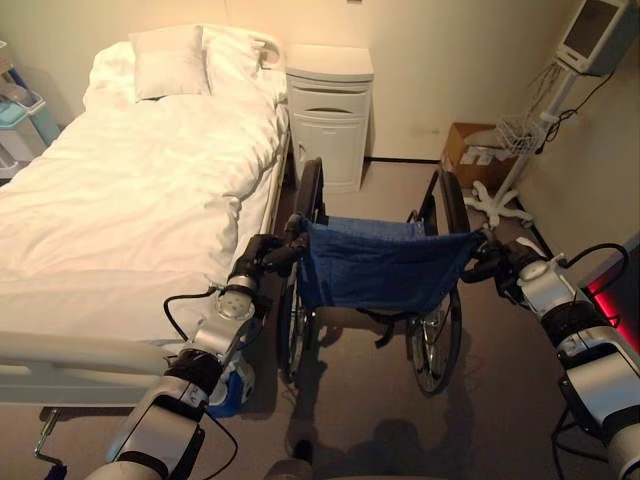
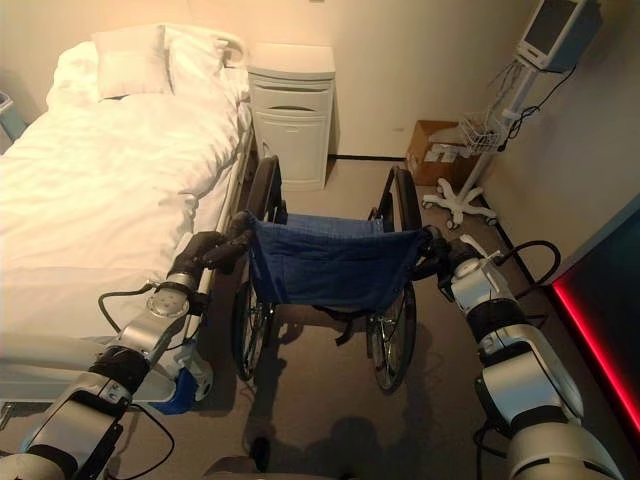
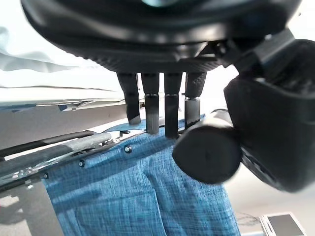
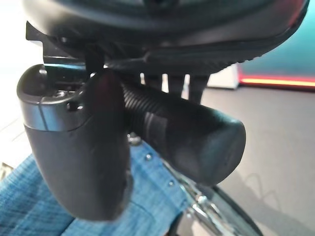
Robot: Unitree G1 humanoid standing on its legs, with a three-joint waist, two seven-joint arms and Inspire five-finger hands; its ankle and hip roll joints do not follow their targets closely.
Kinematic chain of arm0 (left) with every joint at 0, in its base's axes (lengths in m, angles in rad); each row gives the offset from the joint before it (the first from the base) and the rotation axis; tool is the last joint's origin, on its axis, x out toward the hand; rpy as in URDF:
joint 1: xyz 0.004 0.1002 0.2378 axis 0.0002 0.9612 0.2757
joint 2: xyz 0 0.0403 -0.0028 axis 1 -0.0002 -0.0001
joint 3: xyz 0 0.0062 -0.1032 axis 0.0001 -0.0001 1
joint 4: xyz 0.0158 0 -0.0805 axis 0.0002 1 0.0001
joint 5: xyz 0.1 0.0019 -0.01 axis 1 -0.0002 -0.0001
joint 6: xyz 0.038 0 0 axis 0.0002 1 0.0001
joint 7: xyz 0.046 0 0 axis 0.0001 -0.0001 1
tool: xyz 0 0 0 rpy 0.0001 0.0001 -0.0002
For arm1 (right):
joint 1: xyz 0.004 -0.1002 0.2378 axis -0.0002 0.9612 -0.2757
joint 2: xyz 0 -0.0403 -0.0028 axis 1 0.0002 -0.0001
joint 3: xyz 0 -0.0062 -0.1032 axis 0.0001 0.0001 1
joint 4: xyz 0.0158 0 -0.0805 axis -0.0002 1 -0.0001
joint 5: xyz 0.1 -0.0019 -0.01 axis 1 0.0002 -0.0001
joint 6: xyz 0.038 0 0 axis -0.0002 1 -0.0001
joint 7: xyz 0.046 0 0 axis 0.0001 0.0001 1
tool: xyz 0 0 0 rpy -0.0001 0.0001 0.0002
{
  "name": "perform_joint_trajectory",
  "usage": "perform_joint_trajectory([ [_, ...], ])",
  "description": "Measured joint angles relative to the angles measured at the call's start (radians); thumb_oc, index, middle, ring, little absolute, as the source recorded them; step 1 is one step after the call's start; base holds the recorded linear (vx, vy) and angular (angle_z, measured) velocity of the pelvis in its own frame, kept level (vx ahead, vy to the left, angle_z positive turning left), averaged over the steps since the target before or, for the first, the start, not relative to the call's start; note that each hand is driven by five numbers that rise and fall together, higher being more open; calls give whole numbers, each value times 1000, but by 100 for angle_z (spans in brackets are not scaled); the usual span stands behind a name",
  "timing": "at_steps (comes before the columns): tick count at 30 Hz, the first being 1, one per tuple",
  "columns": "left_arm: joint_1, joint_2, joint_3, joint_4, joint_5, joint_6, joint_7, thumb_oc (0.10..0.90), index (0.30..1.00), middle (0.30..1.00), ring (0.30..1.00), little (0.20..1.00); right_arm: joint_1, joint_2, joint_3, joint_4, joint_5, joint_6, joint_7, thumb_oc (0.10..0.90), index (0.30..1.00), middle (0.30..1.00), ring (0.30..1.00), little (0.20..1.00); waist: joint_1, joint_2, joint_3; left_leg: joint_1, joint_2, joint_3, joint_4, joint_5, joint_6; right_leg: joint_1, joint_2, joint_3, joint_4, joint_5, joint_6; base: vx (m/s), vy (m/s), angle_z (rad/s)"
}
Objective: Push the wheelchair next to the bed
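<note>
Already the wheelchair point(image 1: 378, 270) stands beside the bed point(image 1: 130, 200), at its 3 o'clock; each robot hand, left point(image 1: 262, 255) and right point(image 1: 492, 262), is letting go of a handle. Uneven pushing could ram the left wheel point(image 1: 308, 200) into the bedframe.

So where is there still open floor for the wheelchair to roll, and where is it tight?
Open floor lies ahead of the wheelchair, between the nightstand and the monitor stand. It is tight on the left, where the bed frame nearly meets the wheel. The left hand and right hand are letting go of the handles.
</note>
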Motion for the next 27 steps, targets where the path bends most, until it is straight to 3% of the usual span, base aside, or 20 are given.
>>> perform_joint_trajectory([
  [11, 48, -1, 38, -45, -3, -4, -77, 800, 900, 900, 900, 900, 8, -51, 12, -37, 38, -11, -12, 800, 900, 900, 900, 900, 8, 26, 2, 43, 13, -22, -65, 28, -20, 39, 24, -23, -39, -2, -12, -25, -55, 6],
  [21, 105, -6, 92, -102, -116, -14, -169, 800, 900, 900, 900, 900, 16, -118, 15, -109, 40, -11, -13, 800, 900, 900, 900, 900, 10, 41, 14, 64, 13, -24, -114, 45, -21, 52, 27, -29, -68, 0, -11, -42, -30, 2],
  [27, 151, -3, 156, -123, -233, -2, -250, 800, 900, 900, 900, 900, 16, -179, 14, -128, 167, -11, -3, 800, 900, 900, 900, 900, 25, 40, 47, 81, 13, -25, -122, 46, -22, 67, 27, -29, -73, -1, -12, -56, -15, 3],
])
